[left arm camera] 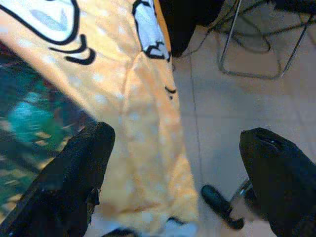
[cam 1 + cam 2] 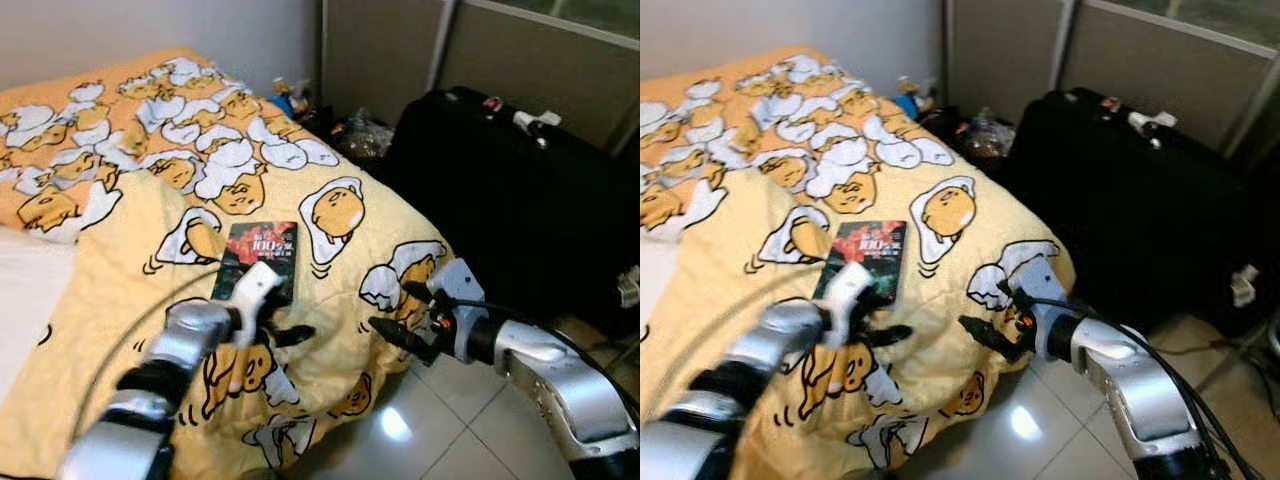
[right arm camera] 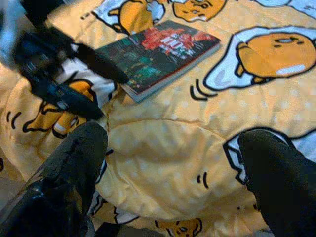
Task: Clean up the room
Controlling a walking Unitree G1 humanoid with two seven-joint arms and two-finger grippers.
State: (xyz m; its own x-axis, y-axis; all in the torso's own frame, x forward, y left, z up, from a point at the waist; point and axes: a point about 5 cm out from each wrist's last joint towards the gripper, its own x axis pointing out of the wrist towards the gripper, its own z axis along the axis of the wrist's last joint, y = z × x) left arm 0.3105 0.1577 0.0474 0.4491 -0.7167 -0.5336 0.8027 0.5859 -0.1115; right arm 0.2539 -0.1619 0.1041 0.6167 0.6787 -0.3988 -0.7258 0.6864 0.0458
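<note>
A dark book (image 2: 258, 258) with a red and teal cover lies flat on the yellow egg-print duvet (image 2: 150, 200), near the bed's foot corner. My left gripper (image 2: 285, 325) hovers open just below the book's near edge, over the duvet. In the left wrist view the book's cover (image 1: 29, 123) is beside one finger (image 1: 74, 182). My right gripper (image 2: 395, 310) is open beside the duvet's hanging corner, nothing between its fingers. The right wrist view looks across the duvet at the book (image 3: 163, 49) and the left gripper (image 3: 64, 74).
A large black suitcase (image 2: 510, 190) stands right of the bed. Small clutter (image 2: 330, 120) fills the corner by the wall. Glossy floor tiles (image 2: 450, 430) lie below the bed corner, with metal legs and cables (image 1: 256, 49) on them. A white sheet (image 2: 30, 290) shows at left.
</note>
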